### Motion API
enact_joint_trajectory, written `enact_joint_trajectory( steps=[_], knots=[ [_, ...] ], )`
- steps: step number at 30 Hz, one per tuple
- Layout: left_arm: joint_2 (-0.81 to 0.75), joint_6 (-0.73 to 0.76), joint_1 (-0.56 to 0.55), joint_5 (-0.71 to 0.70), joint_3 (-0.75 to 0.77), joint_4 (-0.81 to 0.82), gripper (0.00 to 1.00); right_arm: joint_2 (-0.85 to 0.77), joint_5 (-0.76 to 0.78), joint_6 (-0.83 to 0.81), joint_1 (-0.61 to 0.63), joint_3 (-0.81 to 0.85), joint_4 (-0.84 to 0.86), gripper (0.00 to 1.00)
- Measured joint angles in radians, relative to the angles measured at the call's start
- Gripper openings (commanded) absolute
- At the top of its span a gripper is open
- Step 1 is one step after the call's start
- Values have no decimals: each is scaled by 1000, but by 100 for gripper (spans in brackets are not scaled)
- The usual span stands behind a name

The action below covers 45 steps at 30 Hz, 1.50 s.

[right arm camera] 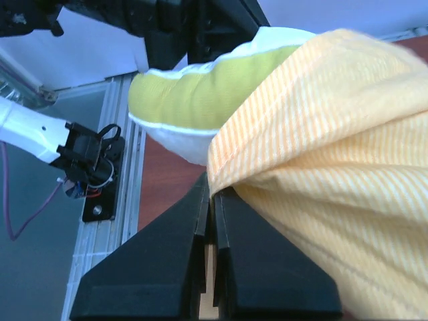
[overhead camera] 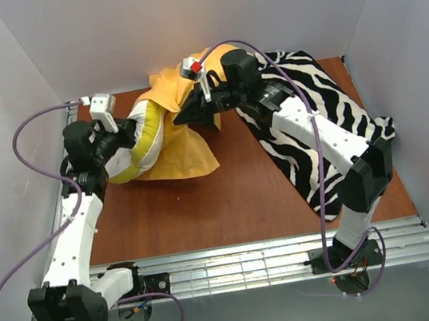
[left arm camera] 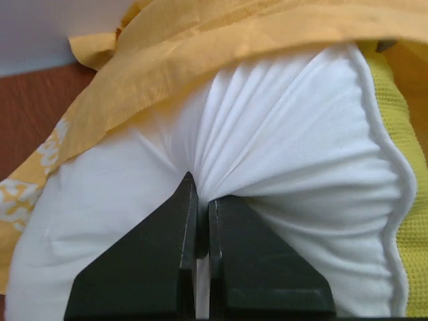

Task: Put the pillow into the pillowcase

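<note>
The white pillow (overhead camera: 145, 126) with a yellow-green band is held up over the back left of the table, its far end under the orange-yellow pillowcase (overhead camera: 185, 153). My left gripper (overhead camera: 128, 134) is shut on a pinch of the pillow's white cloth (left arm camera: 287, 134), which puckers into folds at the fingertips (left arm camera: 202, 190). The pillowcase's hem (left arm camera: 200, 40) drapes over the pillow's top. My right gripper (overhead camera: 182, 118) is shut on the pillowcase's edge (right arm camera: 334, 134) and holds it well above the table, with the closed tips (right arm camera: 212, 190) beside the pillow's green band (right arm camera: 200, 93).
A black-and-white zebra-striped cloth (overhead camera: 329, 119) lies over the right side of the brown table (overhead camera: 229, 207), under the right arm. A metal rail (overhead camera: 278, 260) runs along the near edge. White walls close in the back and sides.
</note>
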Motion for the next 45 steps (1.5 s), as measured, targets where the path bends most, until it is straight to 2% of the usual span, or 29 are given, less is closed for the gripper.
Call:
enact_joint_trajectory(
  steps=[3, 5, 7, 9, 11, 13, 16, 20, 22, 23, 26, 29, 31, 34, 36, 38, 41, 45],
  knots=[
    [-50, 138, -105, -70, -174, 85, 0, 29, -39, -33, 6, -87, 14, 1],
    [26, 239, -190, -114, -286, 96, 0, 66, -40, -51, 9, -198, -2, 1],
    [169, 298, -243, -129, -360, 78, 0, 119, -31, -65, 6, -308, -43, 1],
    [268, 310, -238, -105, -383, 37, 0, 184, -22, -68, 6, -355, -126, 1],
    [261, 297, -188, -59, -361, 14, 0, 222, -15, -69, 6, -338, -169, 1],
    [252, 256, -107, -15, -276, -52, 0, 234, -13, -68, 1, -236, -215, 1],
    [275, 154, 12, 43, -64, -105, 0, 281, 7, -61, -19, 76, -198, 1],
    [292, -24, 105, 124, 200, -27, 0, 326, 47, -13, -78, 480, -123, 1],
    [275, -127, 118, 161, 292, 33, 0, 306, 58, 10, -102, 568, -64, 1],
    [259, -169, 121, 174, 321, 59, 0, 268, 66, 18, -110, 561, -20, 1],
    [135, -228, 119, 186, 309, 113, 0, 78, 76, 26, -81, 355, 79, 1],
    [-42, -176, 111, 172, 199, 111, 0, -110, 59, 3, 15, 57, 168, 1],
    [-129, -86, 87, 138, 121, 78, 0, -146, 30, -4, 62, -90, 204, 1],
    [-174, 77, -33, 30, -75, 92, 0, -73, -14, 24, 69, -225, 216, 1],
    [-115, 146, -156, -87, -228, 97, 0, 49, -34, 63, 67, -262, 190, 1],
    [75, 157, -235, -172, -313, 66, 0, 165, -38, 102, 70, -313, 124, 1],
    [321, 89, -258, -196, -299, 6, 0, 211, -38, 159, 99, -373, 56, 1],
    [372, -54, -206, -140, -188, -33, 0, 140, -45, 207, 126, -380, 101, 1]
  ],
)
